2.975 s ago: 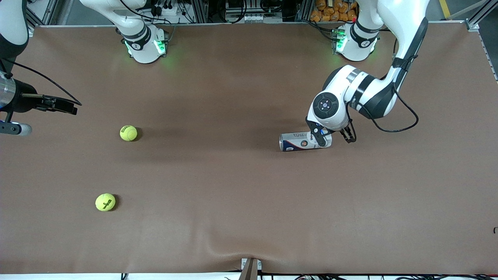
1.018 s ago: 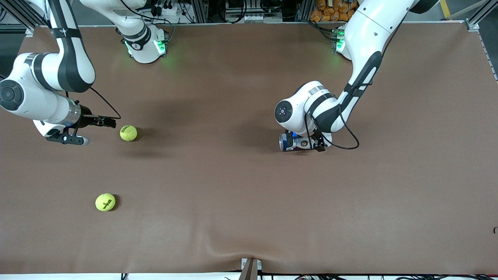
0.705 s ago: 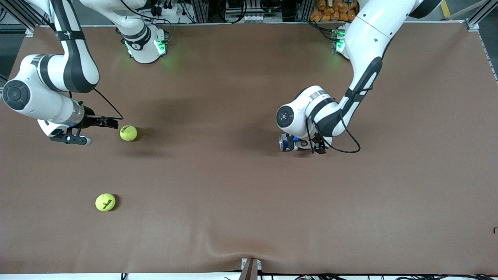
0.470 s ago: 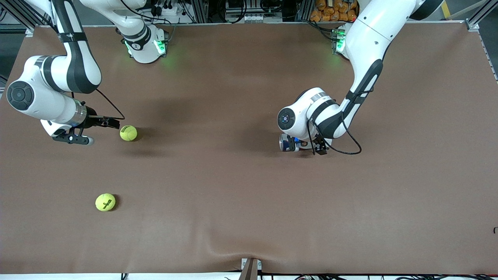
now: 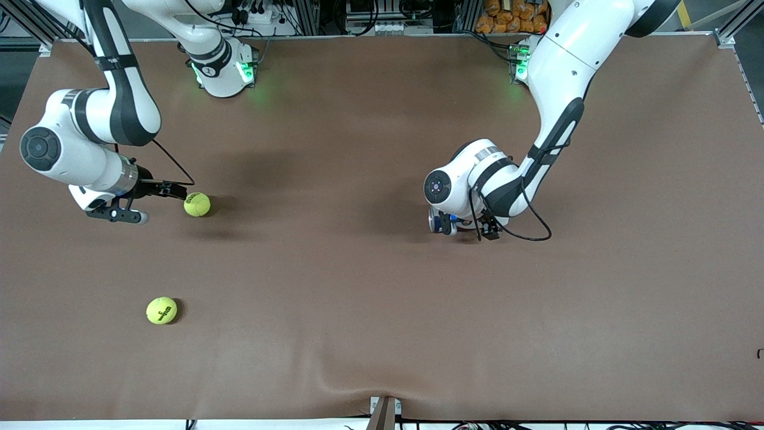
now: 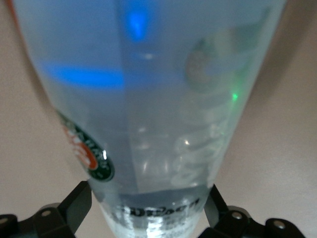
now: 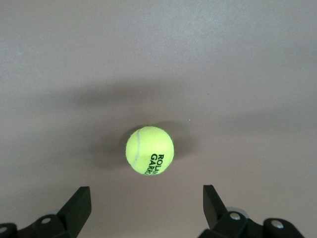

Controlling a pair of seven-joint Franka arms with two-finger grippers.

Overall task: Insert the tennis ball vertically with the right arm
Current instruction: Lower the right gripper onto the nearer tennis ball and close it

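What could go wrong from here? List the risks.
1. The right gripper is open beside the tennis ball but not yet around it; a glancing finger could send the ball rolling across the table.
2. The ball can still lies on its side between the left gripper's open fingers; a loose or off-centre grip may let it slip or tilt while being stood up.
3. A second tennis ball lies nearer the front camera, so a ball rolling that way could strike it.
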